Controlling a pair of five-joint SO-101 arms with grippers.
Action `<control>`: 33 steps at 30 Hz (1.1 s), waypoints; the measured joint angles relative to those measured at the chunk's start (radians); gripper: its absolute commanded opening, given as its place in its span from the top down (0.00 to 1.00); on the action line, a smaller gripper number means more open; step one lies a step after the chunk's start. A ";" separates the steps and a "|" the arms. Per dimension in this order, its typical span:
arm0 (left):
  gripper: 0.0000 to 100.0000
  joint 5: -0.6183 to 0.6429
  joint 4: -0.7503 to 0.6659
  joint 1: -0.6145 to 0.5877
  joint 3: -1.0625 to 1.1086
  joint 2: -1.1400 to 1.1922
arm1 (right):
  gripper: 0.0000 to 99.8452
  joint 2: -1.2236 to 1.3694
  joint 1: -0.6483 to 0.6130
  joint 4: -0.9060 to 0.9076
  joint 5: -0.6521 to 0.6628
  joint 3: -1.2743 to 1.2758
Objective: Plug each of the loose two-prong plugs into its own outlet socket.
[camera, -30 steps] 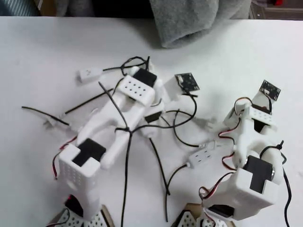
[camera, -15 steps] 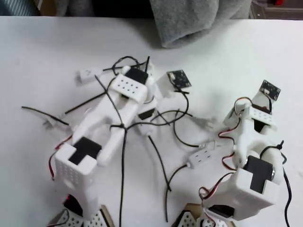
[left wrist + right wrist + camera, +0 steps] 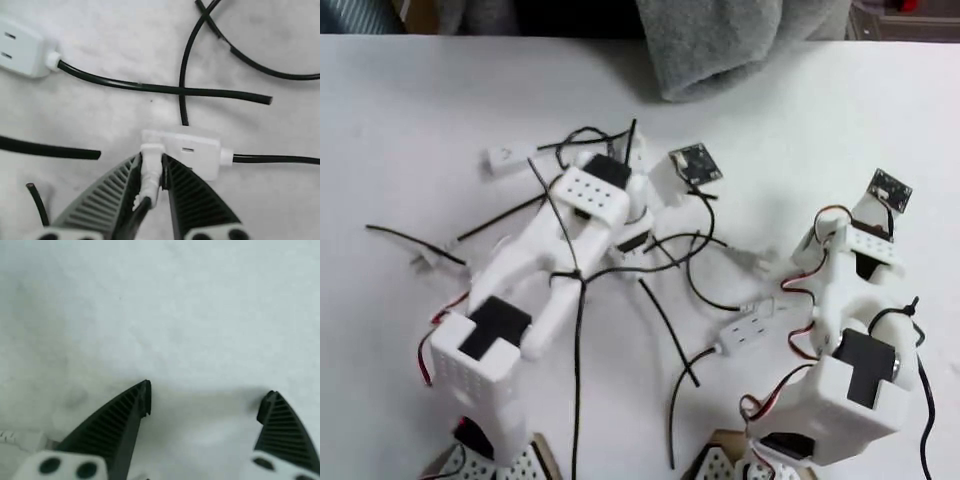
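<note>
Left gripper (image 3: 151, 158): fingers narrow, clamped on a white two-prong plug (image 3: 149, 174). The plug's black lead runs back between the fingers.

The plug's front end touches the edge of a white socket block (image 3: 192, 149), at the corner away from that block's own cord. I cannot tell if the prongs are seated. I see 2 slots on the block's top face.

Placing the rest from that socket block:
- A second socket (image 3: 19, 47), white with 2 slots showing, lies well apart from it. Its black cord (image 3: 160, 89) passes just beside the block and ends in a cut tip.
- 1 more cut cord end stops just short of the block's upper edge.
- A white strip socket (image 3: 750, 328) lies well apart from the block, close to the right arm, with a loose plug (image 3: 757, 260) near it.
- A grey cloth (image 3: 720, 45) lies well apart too, at the table's far edge.

Right gripper (image 3: 206, 396): jaws wide, nothing between them, over bare white table (image 3: 175, 300), well apart from the socket block.
</note>
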 measured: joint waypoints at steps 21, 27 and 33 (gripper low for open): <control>0.98 0.127 -0.140 0.106 0.063 -0.006 | 0.66 0.000 0.035 0.000 -0.049 0.000; 0.98 0.172 -0.081 0.098 0.060 -0.008 | 0.66 0.000 0.038 0.000 -0.055 0.000; 0.98 0.176 -0.048 0.002 0.058 -0.009 | 0.66 0.000 0.038 0.000 -0.055 0.000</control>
